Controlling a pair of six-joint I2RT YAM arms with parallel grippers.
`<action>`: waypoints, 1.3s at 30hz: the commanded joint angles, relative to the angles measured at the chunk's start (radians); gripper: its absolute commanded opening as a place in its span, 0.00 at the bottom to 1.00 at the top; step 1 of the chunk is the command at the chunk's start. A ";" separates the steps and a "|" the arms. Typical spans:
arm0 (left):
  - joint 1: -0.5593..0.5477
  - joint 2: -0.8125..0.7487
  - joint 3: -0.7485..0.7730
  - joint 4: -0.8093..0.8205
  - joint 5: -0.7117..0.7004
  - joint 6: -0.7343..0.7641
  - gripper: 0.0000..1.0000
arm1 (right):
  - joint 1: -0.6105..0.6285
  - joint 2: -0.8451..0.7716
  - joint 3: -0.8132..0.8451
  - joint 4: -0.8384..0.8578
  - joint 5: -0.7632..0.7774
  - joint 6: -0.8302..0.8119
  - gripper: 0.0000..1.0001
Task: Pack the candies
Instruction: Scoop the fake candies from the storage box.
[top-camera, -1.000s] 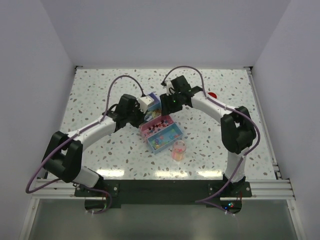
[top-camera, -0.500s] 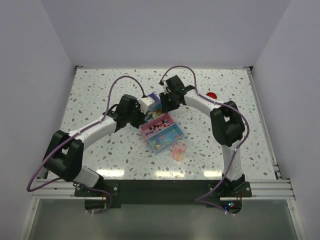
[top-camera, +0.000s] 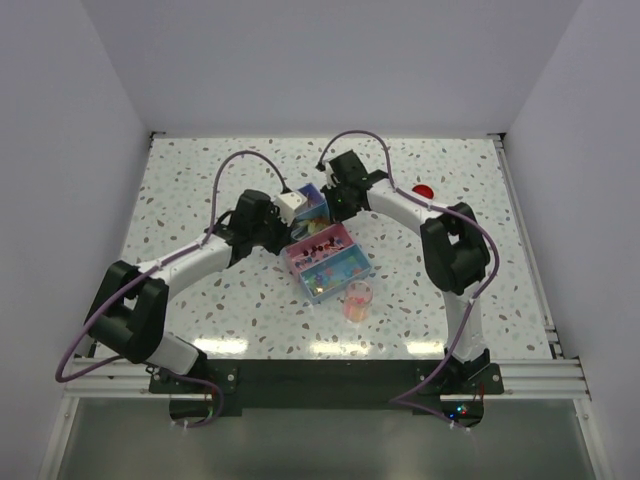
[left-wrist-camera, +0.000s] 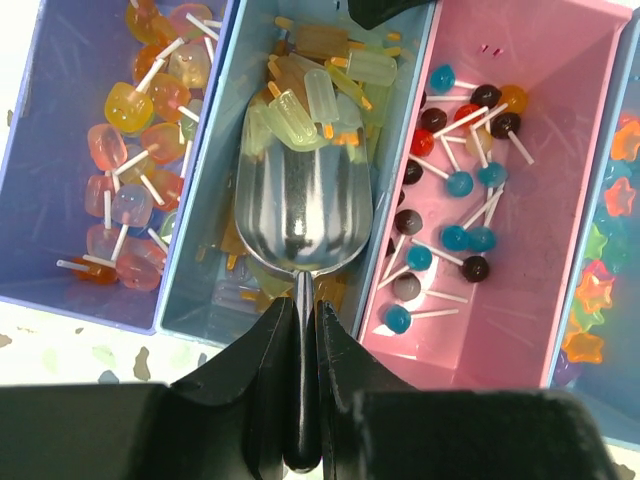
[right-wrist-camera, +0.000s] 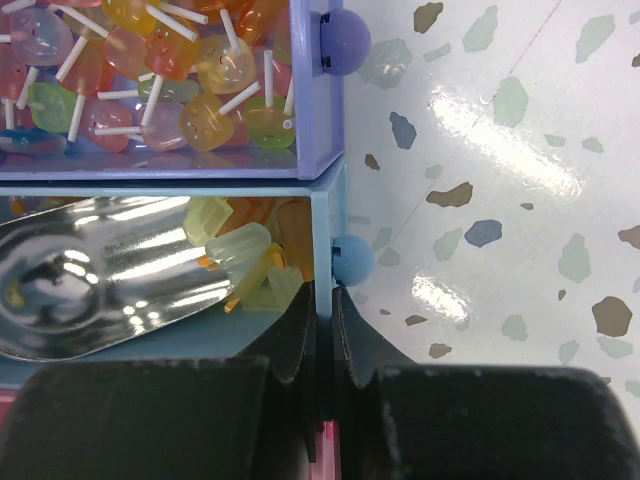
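Note:
Several open boxes of candies sit side by side mid-table. My left gripper (left-wrist-camera: 303, 312) is shut on the silver handle of a metal scoop (left-wrist-camera: 302, 200). The scoop's bowl lies in the light-blue box (left-wrist-camera: 195, 300) among pale popsicle-shaped candies (left-wrist-camera: 310, 95). My right gripper (right-wrist-camera: 322, 298) is shut on that light-blue box's end wall (right-wrist-camera: 320, 230), just below its round knob (right-wrist-camera: 352, 260). The purple box (left-wrist-camera: 40, 130) holds square lollipops (right-wrist-camera: 215, 115), and the pink box (left-wrist-camera: 560, 120) holds ball lollipops (left-wrist-camera: 460, 182). From above, both grippers meet at the boxes (top-camera: 322, 245).
A clear cup (top-camera: 357, 300) with pink-orange contents stands just in front of the boxes. A round red lid (top-camera: 424, 190) lies at the back right. Star-shaped sweets (left-wrist-camera: 605, 270) fill a further blue box at the right edge of the left wrist view.
My right gripper has closed onto the light-blue box's wall after reaching in toward the boxes. The left gripper and scoop have barely moved.

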 joint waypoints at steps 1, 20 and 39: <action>-0.025 -0.011 -0.030 0.217 0.178 -0.067 0.00 | 0.038 -0.014 -0.024 0.057 -0.072 0.043 0.00; -0.023 -0.164 -0.157 0.185 0.058 0.142 0.00 | 0.037 -0.025 -0.013 0.014 -0.011 0.010 0.00; -0.057 0.054 -0.005 0.131 0.107 0.053 0.00 | 0.040 -0.054 -0.039 0.046 -0.082 0.044 0.00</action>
